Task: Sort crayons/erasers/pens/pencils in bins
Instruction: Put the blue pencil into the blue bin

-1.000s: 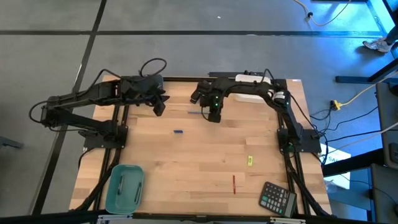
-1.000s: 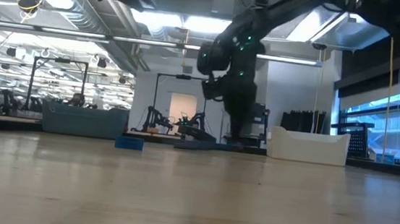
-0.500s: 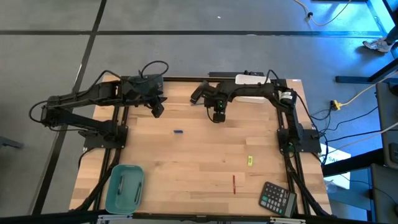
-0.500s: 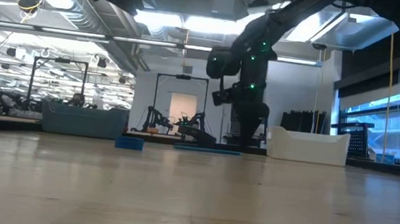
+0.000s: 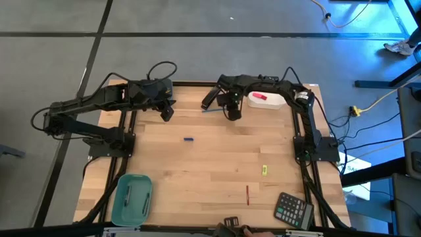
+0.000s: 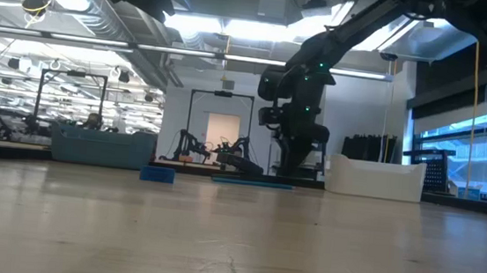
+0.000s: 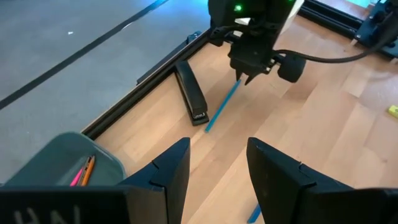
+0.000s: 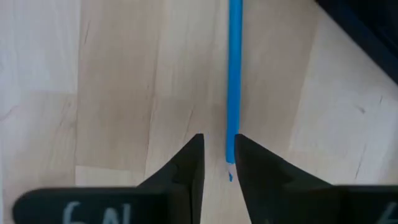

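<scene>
A bright blue pencil (image 5: 212, 110) lies flat on the table near the far edge, next to the black stapler-like object (image 5: 209, 99). My right gripper (image 5: 233, 114) points down over the pencil's right end. In the right wrist view it (image 8: 219, 158) is narrowly open, with the pencil's tip end (image 8: 230, 155) between the fingers, close to one of them. My left gripper (image 7: 217, 162) is open and waits to the left, above the blue-grey bin (image 7: 56, 155), which holds a pink and an orange pencil (image 7: 82, 173). The white bin (image 5: 266, 100) holds a red eraser (image 5: 258, 97).
The teal bin (image 5: 131, 197) sits at the near left with dark pens inside. A small blue piece (image 5: 189, 139), a yellow-green piece (image 5: 264, 170), a thin red pen (image 5: 247, 195) and a black calculator (image 5: 293, 209) lie on the wood. Open board lies mid-table.
My right gripper has moved toward the table's far edge, and its arm has swung off the white bin, which now shows with the red eraser inside.
</scene>
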Controlling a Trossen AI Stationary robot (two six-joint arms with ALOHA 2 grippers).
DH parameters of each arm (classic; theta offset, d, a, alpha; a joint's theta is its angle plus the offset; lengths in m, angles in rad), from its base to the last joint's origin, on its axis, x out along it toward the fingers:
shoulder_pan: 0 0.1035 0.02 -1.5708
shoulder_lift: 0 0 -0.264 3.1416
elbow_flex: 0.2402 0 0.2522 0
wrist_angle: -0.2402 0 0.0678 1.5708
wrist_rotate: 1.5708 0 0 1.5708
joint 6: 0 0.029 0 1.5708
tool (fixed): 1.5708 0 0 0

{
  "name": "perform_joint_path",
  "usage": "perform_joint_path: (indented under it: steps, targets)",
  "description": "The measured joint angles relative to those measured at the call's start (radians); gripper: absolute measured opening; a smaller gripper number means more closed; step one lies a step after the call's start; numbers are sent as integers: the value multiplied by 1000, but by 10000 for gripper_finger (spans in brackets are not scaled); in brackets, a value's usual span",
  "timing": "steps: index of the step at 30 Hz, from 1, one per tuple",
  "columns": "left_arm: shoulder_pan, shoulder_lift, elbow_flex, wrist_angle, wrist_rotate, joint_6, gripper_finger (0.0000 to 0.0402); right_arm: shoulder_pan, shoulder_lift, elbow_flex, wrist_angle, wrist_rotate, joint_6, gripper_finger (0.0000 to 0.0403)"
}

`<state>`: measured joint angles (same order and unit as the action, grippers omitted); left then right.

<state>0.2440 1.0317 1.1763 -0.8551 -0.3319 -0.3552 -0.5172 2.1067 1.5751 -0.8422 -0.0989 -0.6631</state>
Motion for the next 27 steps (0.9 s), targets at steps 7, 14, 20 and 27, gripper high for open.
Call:
perform_joint_path:
  steps: [7,14,20,27]
  targets:
    - [0,0,0,1,-7,-5,151,-2,30,-12,46,62,-26,69]
    - [0,0,0,2,-7,-22,151,-13,67,-8,33,77,-24,60]
    - [0,0,0,2,-7,-36,151,-13,70,-8,29,71,-19,34]
    - [0,0,0,2,-7,-36,151,-13,74,-9,21,63,-17,11]
